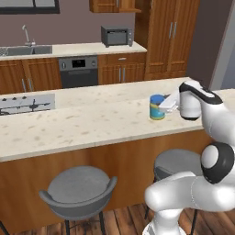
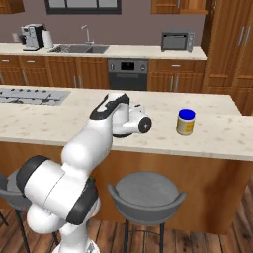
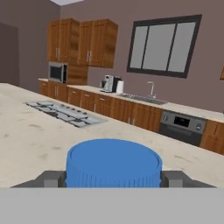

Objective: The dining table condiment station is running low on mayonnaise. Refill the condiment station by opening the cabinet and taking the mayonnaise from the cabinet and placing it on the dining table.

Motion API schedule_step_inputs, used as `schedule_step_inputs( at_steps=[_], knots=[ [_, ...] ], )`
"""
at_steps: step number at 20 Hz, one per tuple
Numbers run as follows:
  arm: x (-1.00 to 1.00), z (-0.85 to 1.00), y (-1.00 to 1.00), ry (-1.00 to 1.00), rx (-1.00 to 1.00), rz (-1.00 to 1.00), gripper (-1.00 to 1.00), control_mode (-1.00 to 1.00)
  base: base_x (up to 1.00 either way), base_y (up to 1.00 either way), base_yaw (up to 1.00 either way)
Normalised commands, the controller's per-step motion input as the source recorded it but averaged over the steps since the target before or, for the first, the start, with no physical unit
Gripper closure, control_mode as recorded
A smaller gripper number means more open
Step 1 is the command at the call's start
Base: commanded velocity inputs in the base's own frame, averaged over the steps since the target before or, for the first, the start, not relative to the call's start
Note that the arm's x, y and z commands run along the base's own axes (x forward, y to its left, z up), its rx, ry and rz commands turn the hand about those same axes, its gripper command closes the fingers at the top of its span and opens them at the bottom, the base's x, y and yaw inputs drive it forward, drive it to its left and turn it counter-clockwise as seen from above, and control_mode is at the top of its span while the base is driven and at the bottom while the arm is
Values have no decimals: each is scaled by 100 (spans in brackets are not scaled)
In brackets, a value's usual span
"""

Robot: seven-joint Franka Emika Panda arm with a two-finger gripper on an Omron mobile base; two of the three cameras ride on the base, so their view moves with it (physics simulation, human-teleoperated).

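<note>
The mayonnaise (image 1: 155, 110) is a squat jar with a blue lid, standing upright on the dining table (image 1: 82, 124), a long speckled beige top. In the right base view the mayonnaise (image 2: 186, 122) is hidden behind the white arm. My gripper (image 1: 162, 105) reaches in from the jar's right side. In the hand view the blue lid (image 3: 113, 162) spans the whole gap between the two fingertips (image 3: 52, 178), and the gripper (image 3: 113, 178) is shut on it. Reddish-brown wall cabinets (image 3: 83, 41) hang on the far wall; I cannot tell whether a door is ajar.
Grey round stools (image 1: 79, 186) stand under the table's near edge. A cooktop (image 1: 27, 104) is set into the table's left part. Across the aisle are the sink (image 2: 79, 49), oven (image 2: 127, 66), microwave (image 1: 117, 36) and coffee machine (image 2: 32, 37).
</note>
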Motion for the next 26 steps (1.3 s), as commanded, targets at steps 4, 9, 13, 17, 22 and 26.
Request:
schedule_step_inputs(
  at_steps=[4, 9, 13, 17, 22, 26],
  knots=[
    [35, -35, 4, 2, 0, 0, 100, -100, 0, 0, 0],
    [38, -30, 0, 3, 0, 0, 100, -100, 0, 0, 0],
    [32, -30, 0, 0, 0, 0, 100, -100, 0, 0, 0],
    [5, -42, 3, 0, -1, 0, 100, -100, 0, 0, 0],
    [-28, -55, 25, -2, -8, 4, 100, -100, 0, 0, 0],
    [-6, -39, 23, 0, -5, 0, -100, -100, 0, 0, 0]
  ],
)
